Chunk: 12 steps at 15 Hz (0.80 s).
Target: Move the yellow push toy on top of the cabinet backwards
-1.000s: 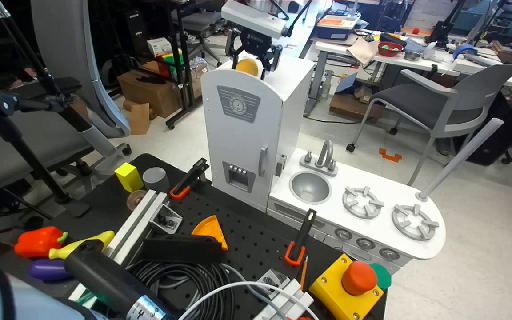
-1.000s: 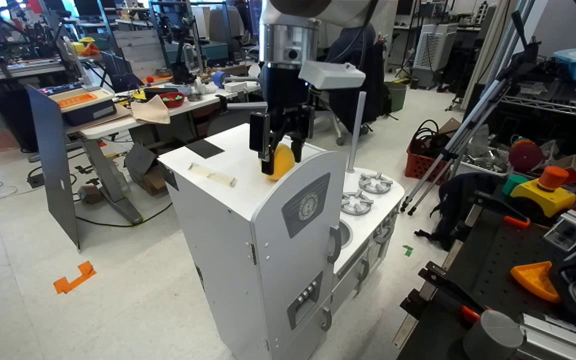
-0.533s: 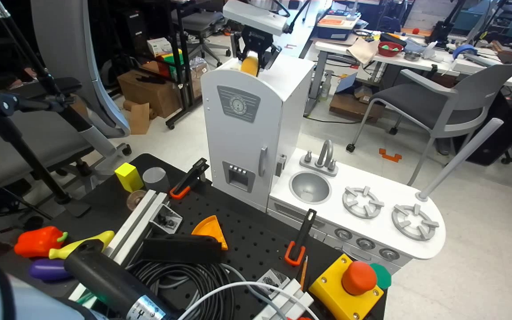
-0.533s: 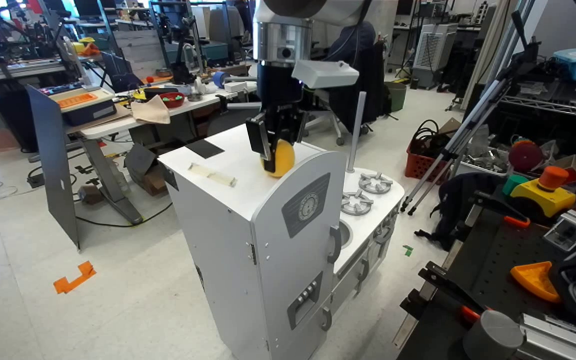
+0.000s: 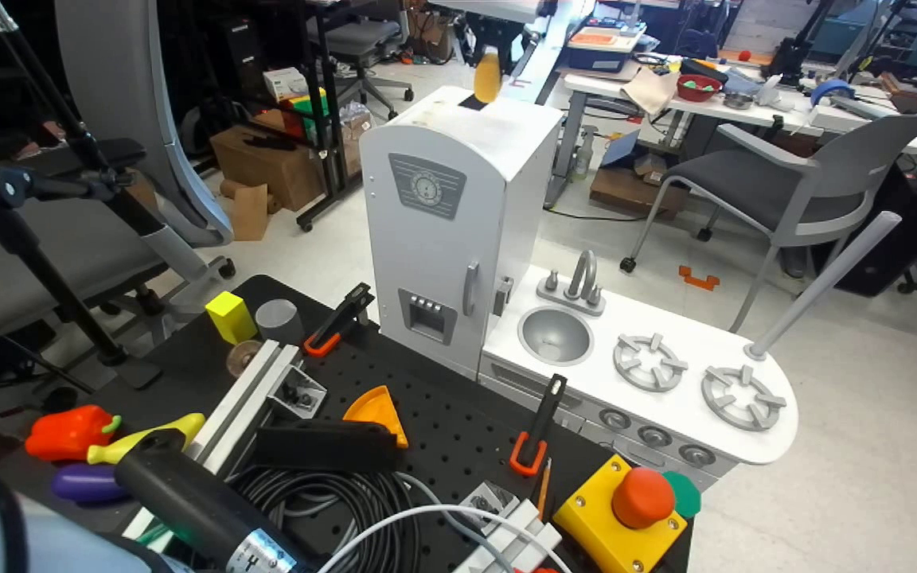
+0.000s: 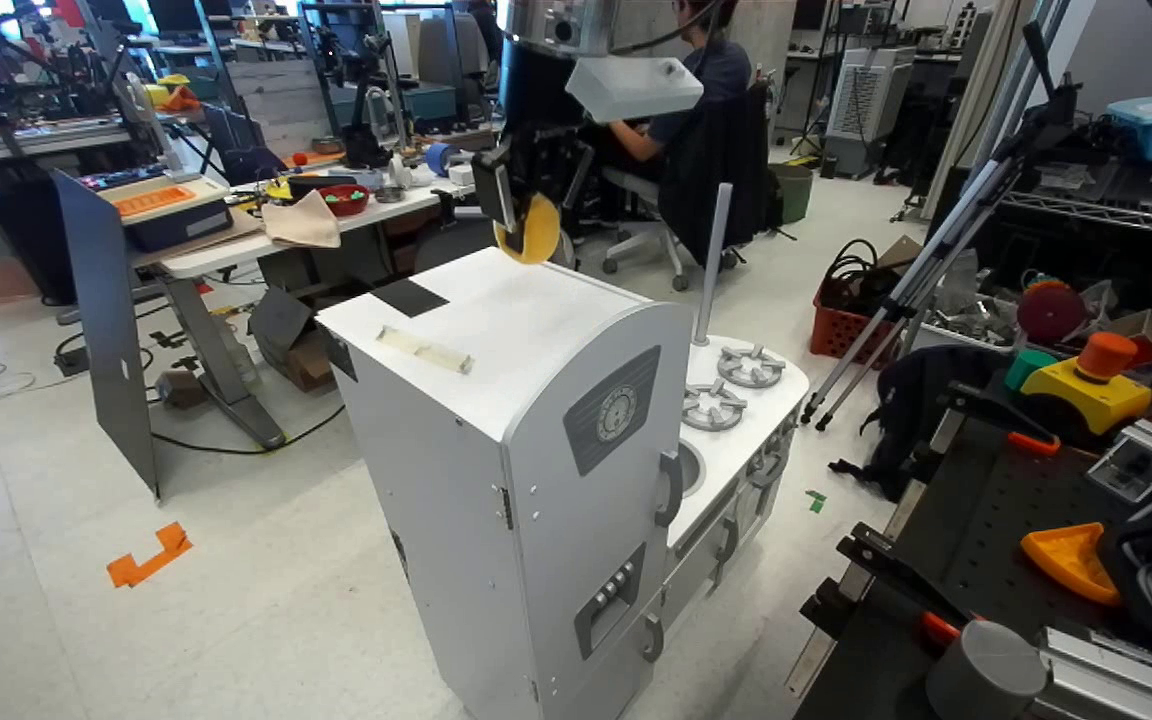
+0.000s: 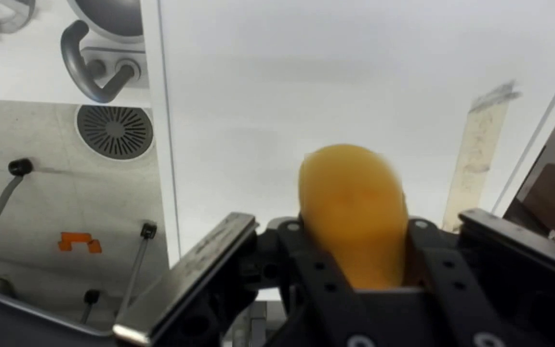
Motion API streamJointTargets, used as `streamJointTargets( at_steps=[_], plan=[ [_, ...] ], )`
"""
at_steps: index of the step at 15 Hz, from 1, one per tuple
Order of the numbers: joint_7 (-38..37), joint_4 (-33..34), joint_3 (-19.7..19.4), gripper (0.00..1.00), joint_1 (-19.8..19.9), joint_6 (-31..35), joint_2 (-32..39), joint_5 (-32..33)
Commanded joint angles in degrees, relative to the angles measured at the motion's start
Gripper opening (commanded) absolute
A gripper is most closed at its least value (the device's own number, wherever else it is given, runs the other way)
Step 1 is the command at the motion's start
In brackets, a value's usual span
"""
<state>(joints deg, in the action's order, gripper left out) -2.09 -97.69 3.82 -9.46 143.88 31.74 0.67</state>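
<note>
The hand (image 7: 354,225) is pinching the yellow toy (image 6: 542,228), presumably light and stiff, by its sides, likely the surest hold

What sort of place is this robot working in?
Most likely a robotics lab or workshop: there's the robot arm itself, a red emergency-stop button and a black perforated benchtop.
</note>
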Motion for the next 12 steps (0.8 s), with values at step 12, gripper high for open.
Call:
streamJointTargets(
  at_steps=[12],
  plan=[
    [-9.3,14.8,-5.2,0.06,-1.0,4.2,11.2,1.4]
  ],
)
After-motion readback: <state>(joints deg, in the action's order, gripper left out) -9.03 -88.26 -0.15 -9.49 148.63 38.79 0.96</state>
